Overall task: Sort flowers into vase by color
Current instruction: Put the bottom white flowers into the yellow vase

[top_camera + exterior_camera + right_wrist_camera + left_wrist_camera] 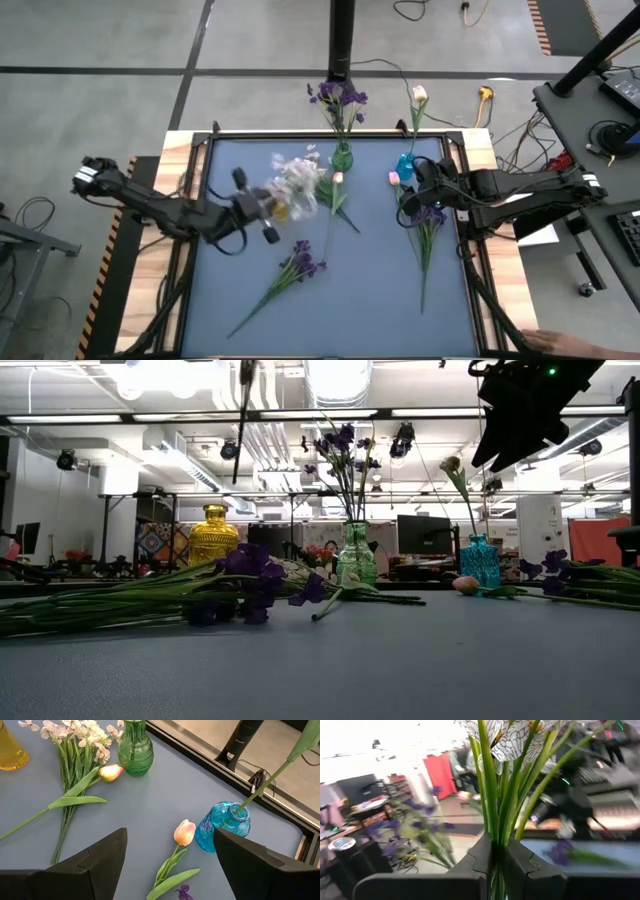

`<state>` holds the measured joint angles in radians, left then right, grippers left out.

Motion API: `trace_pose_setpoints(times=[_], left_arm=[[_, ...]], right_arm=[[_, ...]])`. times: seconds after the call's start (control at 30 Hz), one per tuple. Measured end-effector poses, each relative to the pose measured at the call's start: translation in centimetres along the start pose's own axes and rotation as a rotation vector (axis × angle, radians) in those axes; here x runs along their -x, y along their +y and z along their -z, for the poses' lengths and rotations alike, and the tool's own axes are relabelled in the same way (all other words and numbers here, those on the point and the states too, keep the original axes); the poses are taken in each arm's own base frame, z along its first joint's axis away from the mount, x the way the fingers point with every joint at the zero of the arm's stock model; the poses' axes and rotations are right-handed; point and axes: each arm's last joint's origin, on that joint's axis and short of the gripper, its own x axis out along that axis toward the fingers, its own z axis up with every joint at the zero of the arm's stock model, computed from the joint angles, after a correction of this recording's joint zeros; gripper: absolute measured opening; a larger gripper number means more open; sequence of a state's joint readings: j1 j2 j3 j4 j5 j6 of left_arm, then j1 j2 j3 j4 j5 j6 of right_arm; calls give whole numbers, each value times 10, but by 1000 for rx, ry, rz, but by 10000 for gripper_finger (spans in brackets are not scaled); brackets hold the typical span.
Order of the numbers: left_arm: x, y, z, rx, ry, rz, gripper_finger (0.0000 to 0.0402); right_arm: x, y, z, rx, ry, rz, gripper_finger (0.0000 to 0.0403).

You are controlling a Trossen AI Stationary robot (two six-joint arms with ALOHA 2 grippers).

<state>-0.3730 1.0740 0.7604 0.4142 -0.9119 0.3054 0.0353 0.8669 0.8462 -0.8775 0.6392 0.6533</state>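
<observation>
My left gripper [268, 212] is shut on a white flower spray [293, 186], which it carries above the table beside the yellow vase [213, 535]. The green vase [342, 157] holds purple flowers [338, 97]. A pale tulip [419, 95] stands in the blue vase [222, 827]. My right gripper [170, 852] hangs open above a pink tulip [184, 832] that lies on the mat near the blue vase. Another pink tulip [111, 772] and more white sprays [75, 732] lie by the green vase. Purple sprigs lie at the middle [300, 264] and the right [430, 215]. My left gripper pinches several green stems [495, 837] of the white spray between its two fingers. The fingers point level and lie across the stems. The white blossoms [512, 740] rise beyond the fingers, and the spray is lifted clear of the table.
The blue mat [380, 290] sits in a black frame with wooden borders [178, 150]. A dark post [342, 40] stands beyond the far edge, with cables on the floor. A person's hand [560, 345] shows at the near right corner. The near half of the mat holds only purple sprigs.
</observation>
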Motion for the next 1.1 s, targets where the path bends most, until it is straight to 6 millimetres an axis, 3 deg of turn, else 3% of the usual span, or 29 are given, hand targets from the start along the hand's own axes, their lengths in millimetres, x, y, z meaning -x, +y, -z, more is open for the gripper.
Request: trace_pose_setpoints(times=[0.3,0.7,1.1], left_arm=[[20,35,30,155,-2,-121,9],[22,36,58,209,2,-143,13],[20,33,63,278,18,-139,83]], right_arm=[[0,0,0,-1,0,0,288],[0,0,0,-2,-1,0,288],[0,0,0,-2,-1,0,288]])
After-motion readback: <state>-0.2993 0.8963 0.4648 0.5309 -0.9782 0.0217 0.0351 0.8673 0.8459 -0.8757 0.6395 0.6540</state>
